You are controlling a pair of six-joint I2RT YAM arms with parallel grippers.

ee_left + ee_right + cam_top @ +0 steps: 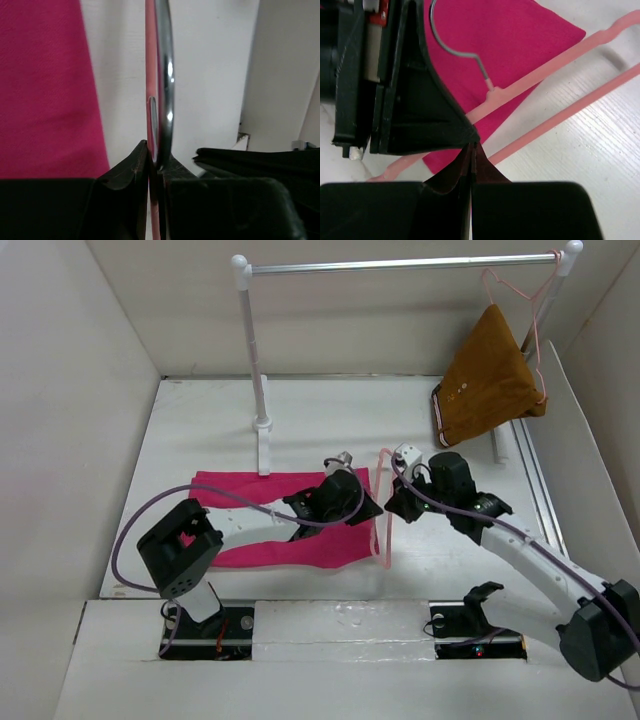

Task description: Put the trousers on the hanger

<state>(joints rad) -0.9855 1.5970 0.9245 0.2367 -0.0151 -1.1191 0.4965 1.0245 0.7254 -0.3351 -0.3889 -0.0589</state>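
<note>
The magenta trousers (240, 486) lie flat on the table at centre left, partly under my left arm. They also show in the left wrist view (45, 90) and the right wrist view (520, 35). The pale-pink hanger (383, 532) stands on edge beside their right side. My left gripper (368, 505) is shut on the hanger (149, 60) near its metal hook (167, 75); the bar runs down between its closed jaws (157, 165). My right gripper (391, 505) is shut, its tips (472, 147) just short of the left fingertip, over the hanger's lower bar (560, 114).
A silver rail (400, 264) on white posts (262, 390) spans the back. A mustard-brown garment (490, 380) hangs from a pink hanger (520, 290) at its right end. White walls close in the left, back and right sides.
</note>
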